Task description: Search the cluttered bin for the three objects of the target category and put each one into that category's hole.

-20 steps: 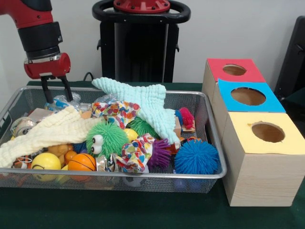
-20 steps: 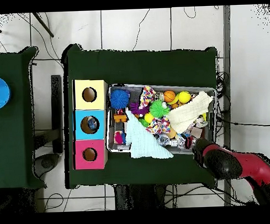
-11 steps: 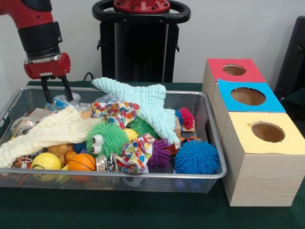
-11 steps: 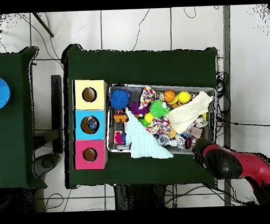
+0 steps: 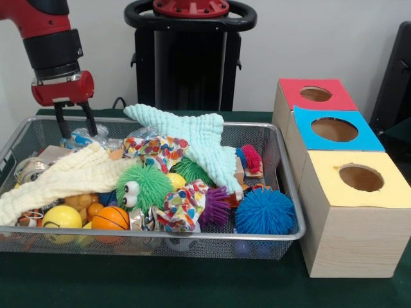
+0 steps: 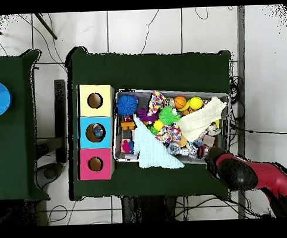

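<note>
- my hand (image 5: 74, 122) hangs at the bin's (image 5: 282, 167) far corner, at about 10 o'clock in the front view, with its two dark fingers (image 5: 89, 119) spread apart and pointing down.
- nothing sits between the fingers; their tips are just above, perhaps touching, a crinkly clear plastic packet (image 5: 87, 137) at the bin's back wall. i cannot tell whether there is contact.
- a pale yellow cloth (image 5: 61, 179) lies just in front of the packet, draped towards 8 o'clock over the clutter.
- a mint-green cloth (image 5: 192, 144) spreads across the middle of the bin, from 12 o'clock down to the centre.
- a green fuzzy toy with googly eyes (image 5: 142, 186) sits at the centre, with a blue spiky ball (image 5: 264, 210) at 4 o'clock and an orange ball (image 5: 110, 219) and a yellow ball (image 5: 61, 218) at 7 o'clock.
- on the green worktop (image 5: 192, 289), three boxes stand in a row beside the bin at 3 o'clock: the red hole box (image 5: 314, 95) farthest, the blue hole box (image 5: 334, 130) in the middle, the yellow hole box (image 5: 359, 178) nearest.
- from overhead, something lies inside the blue hole (image 6: 97, 132).
</note>
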Controlling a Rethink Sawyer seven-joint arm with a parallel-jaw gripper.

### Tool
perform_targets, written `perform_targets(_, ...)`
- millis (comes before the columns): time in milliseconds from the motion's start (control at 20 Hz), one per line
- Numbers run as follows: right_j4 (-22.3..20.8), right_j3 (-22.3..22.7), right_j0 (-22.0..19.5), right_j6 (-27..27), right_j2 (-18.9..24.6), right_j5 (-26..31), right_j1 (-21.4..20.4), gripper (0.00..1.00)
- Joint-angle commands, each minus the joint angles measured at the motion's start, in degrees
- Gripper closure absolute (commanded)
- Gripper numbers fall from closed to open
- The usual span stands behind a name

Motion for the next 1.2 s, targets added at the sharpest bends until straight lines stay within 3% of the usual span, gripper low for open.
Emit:
perform_targets(50, -4.9, -6.9, -1.2, -20.0, 2.7, 4.9, 1.8, 0.00)
perform_targets(1200, -9.5, -5.4, -2.3, -16.6, 2.6, 1.4, 2.1, 0.00)
